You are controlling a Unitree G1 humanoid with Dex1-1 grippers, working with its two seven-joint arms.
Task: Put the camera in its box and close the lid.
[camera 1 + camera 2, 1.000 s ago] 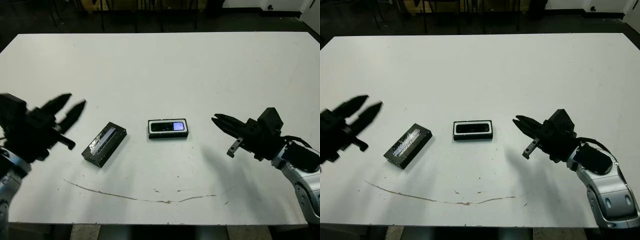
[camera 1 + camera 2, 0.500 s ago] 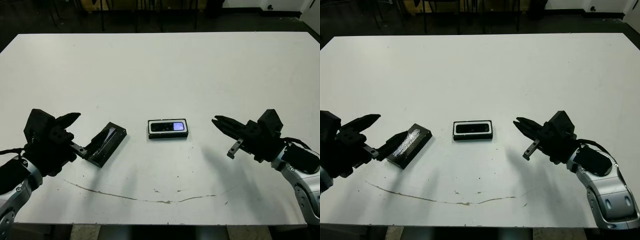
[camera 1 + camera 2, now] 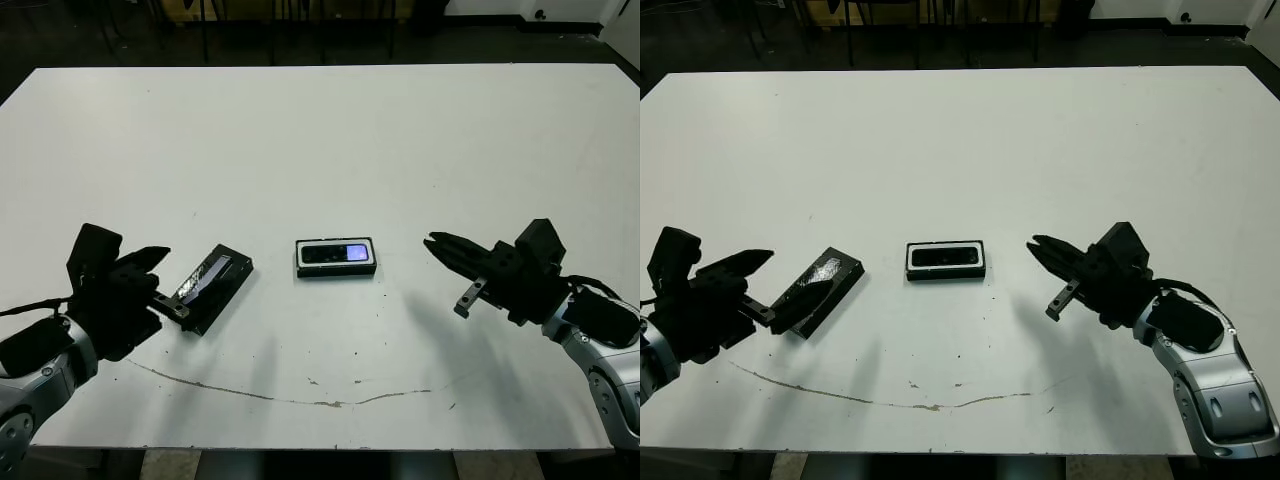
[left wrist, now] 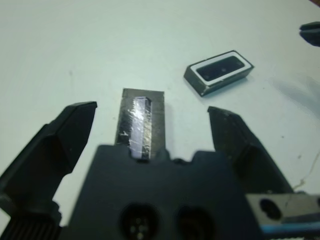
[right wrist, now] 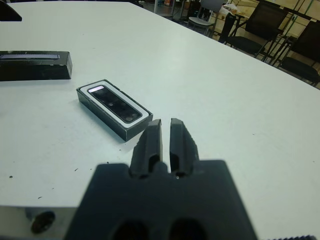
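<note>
The box [image 3: 336, 271], a black tray with white lining, sits at the table's middle, and the camera [image 3: 335, 253] lies inside it with its bluish patch up. The right wrist view shows the same box [image 5: 111, 121] and camera [image 5: 116, 104]. Left of it, the black lid [image 3: 214, 284] with its glossy strip lies slanted on the table. My left gripper [image 3: 163, 283] is open, its fingers [image 4: 67, 132] hovering above the lid's [image 4: 141, 122] near end without gripping it. My right gripper [image 3: 440, 245] hovers shut and empty to the right of the box.
A thin brown scuff line [image 3: 280, 396] runs across the white table [image 3: 330, 140] near its front edge. Dark chairs [image 5: 260, 25] stand beyond the far edge.
My left arm has come down from a raised pose and moved right to the lid, its open fingers now above the lid's end. The right arm has barely moved.
</note>
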